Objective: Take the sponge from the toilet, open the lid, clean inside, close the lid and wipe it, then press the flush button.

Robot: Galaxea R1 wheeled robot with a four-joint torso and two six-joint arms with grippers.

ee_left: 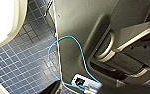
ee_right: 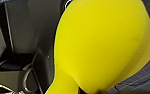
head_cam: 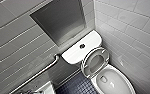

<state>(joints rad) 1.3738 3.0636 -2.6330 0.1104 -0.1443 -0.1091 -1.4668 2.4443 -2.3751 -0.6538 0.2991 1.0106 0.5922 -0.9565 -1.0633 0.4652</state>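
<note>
Toilet cubicle: materials and finishes as recorded.
Toilet (head_cam: 116,80) was glossy white ceramic; lid (head_cam: 94,62) white, smooth, looked like plastic; flush button (head_cam: 82,46) dark with a slight shine; wall tiles (head_cam: 131,27) pale grey, smooth, faintly sheened; grab rail (head_cam: 41,72) satin metal; floor (ee_left: 21,65) small dark-blue tiles; sponge (ee_right: 103,45) matt yellow foam; cable (ee_left: 66,40) smooth blue plastic.

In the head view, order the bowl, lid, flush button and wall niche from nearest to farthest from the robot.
1. bowl, lower right.
2. lid, raised behind it.
3. flush button, centre, further back.
4. wall niche, upper middle.
</note>
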